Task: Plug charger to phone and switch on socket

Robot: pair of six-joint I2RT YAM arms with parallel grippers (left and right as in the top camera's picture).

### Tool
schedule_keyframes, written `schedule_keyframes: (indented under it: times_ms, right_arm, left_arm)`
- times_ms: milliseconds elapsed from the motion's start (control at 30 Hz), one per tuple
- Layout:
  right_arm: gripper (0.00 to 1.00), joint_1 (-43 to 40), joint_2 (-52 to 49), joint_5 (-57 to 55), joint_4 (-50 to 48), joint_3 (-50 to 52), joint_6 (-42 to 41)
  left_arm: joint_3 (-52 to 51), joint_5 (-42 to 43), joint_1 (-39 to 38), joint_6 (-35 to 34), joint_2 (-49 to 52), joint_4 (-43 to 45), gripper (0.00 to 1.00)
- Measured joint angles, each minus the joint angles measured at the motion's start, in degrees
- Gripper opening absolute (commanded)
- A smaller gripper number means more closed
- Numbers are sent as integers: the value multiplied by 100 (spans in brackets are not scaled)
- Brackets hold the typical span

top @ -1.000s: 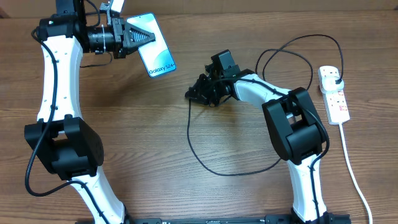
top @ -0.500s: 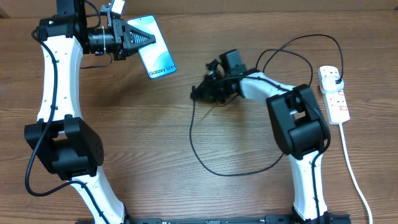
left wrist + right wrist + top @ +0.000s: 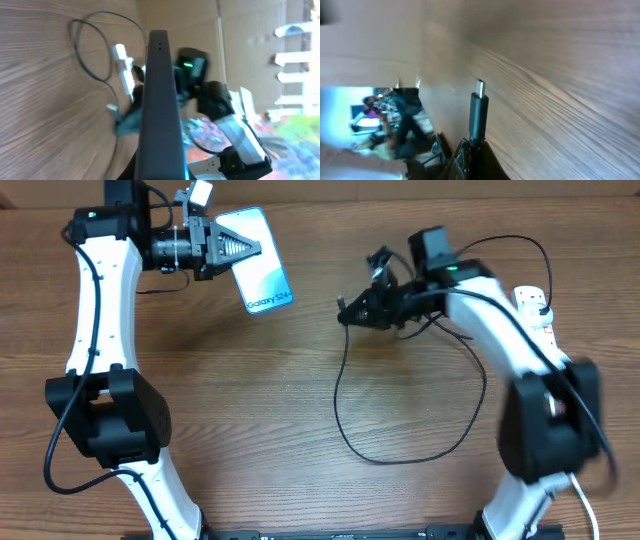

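Note:
My left gripper (image 3: 232, 250) is shut on the phone (image 3: 262, 274), holding it tilted above the back left of the table; its light screen reads "Galaxy S24". In the left wrist view the phone's dark edge (image 3: 161, 100) fills the middle. My right gripper (image 3: 352, 310) is shut on the charger's black connector (image 3: 479, 114), its metal tip pointing up and toward the back, with a gap between it and the phone. The thin black charger cable (image 3: 345, 415) loops over the table to a plug in the white socket strip (image 3: 540, 330) at the right.
The socket's thick white cord (image 3: 572, 470) runs down the right edge of the wooden table (image 3: 250, 430). The cable loop lies in the table's middle right. A cardboard wall stands at the back.
My right gripper has lifted and moved right and back with the connector, dragging the cable loop along. My left gripper has shifted the phone slightly right.

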State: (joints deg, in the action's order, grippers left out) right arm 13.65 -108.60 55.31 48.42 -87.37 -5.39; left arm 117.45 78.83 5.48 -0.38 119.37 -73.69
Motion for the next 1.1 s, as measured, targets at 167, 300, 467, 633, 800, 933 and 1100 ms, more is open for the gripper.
schedule_keyframes:
  times_ms: [167,300,467,633,800,933,1100]
  right_arm:
    - [4,-39,1257,-28,789,-4,455]
    - [4,-48,1919,-59,883,232,566]
    - [4,33,2723,-105,195,1211,275]
    - [4,479,3410,-299,-1244,2212,-702]
    - [4,1244,3606,-789,-2144,2588,-1762]
    - [4,1626,3606,-1169,-2516,2594,-2345]
    - [4,1790,3606,-1545,-2649,2594,-2881]
  left_arm:
    - [0,348,-192,105,0,-4,4]
    - [0,588,-378,214,0,0,4]
    - [0,769,-636,249,0,-2,4]
    - [0,824,-831,170,0,166,4]
    - [0,833,-929,-125,0,468,4]
    - [0,857,-964,-358,0,625,4]
    - [0,866,-966,-490,0,643,4]
